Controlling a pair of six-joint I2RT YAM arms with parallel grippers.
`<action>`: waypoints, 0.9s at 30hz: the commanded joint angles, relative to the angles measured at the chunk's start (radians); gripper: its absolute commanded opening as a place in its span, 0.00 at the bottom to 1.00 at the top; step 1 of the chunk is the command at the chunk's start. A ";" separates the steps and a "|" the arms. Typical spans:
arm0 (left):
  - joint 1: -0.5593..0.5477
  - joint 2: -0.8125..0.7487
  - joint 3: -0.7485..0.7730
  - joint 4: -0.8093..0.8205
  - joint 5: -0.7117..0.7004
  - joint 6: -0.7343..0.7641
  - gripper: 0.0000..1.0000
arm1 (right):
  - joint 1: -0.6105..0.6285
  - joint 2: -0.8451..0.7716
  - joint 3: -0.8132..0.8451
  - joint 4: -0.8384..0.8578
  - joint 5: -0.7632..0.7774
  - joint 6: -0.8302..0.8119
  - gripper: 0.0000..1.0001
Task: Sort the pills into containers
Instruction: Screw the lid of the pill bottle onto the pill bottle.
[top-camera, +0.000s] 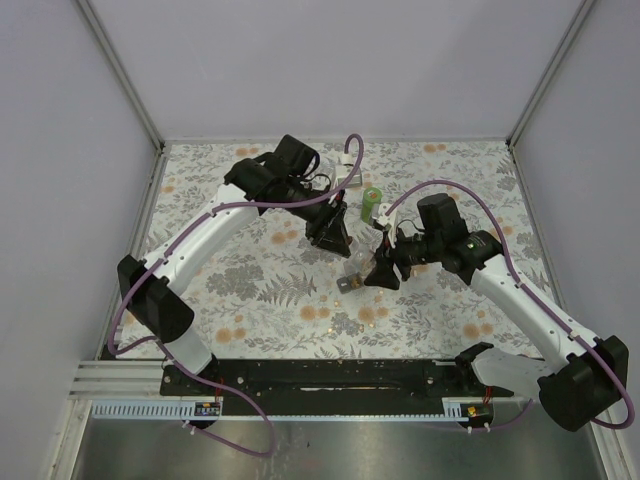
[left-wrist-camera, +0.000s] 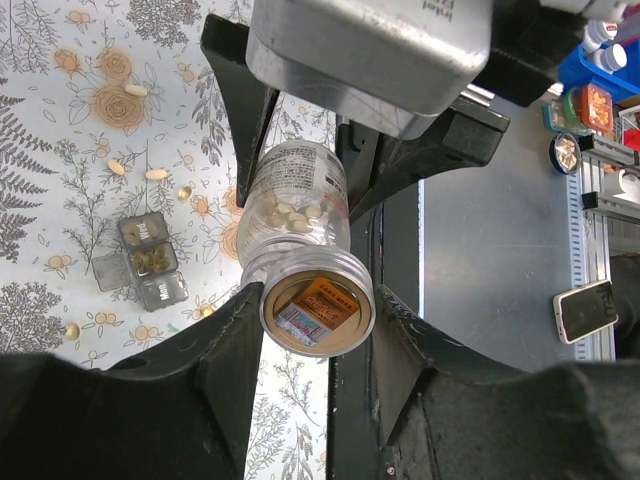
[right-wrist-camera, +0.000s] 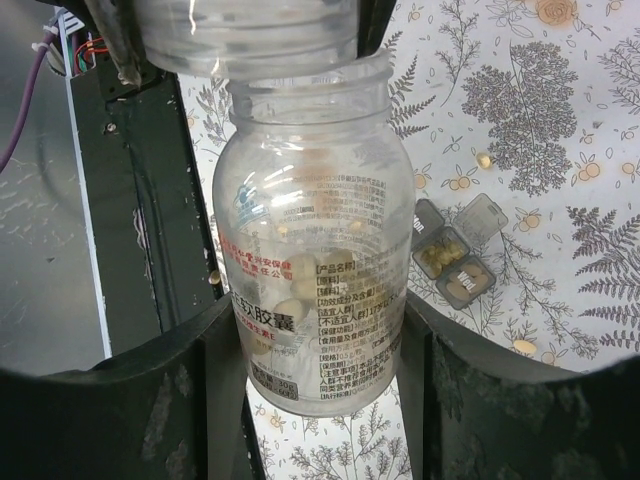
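The left gripper (left-wrist-camera: 315, 335) clamped a clear lid at the mouth of the labelled pill bottle (right-wrist-camera: 315, 280) clamped by the right gripper (right-wrist-camera: 318, 345), above the counter (right-wrist-camera: 560, 120) near a pill organizer (right-wrist-camera: 455, 255).

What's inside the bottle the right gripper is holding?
A few pale pills show through the clear wall of the bottle. The printed label covers some of them, so the full count is hidden.

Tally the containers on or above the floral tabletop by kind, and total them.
Clear bottle: 1
Green bottle: 1
Pill box: 1
Total: 3
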 joint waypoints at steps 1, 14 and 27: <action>0.002 -0.001 0.031 -0.007 0.036 0.061 0.12 | 0.005 -0.013 0.014 0.015 -0.051 -0.017 0.00; 0.027 -0.004 0.007 0.049 0.028 0.046 0.13 | 0.004 -0.022 0.015 -0.007 -0.097 -0.034 0.00; 0.032 -0.008 -0.026 0.049 0.079 0.055 0.16 | 0.005 -0.005 0.032 0.004 -0.073 -0.020 0.00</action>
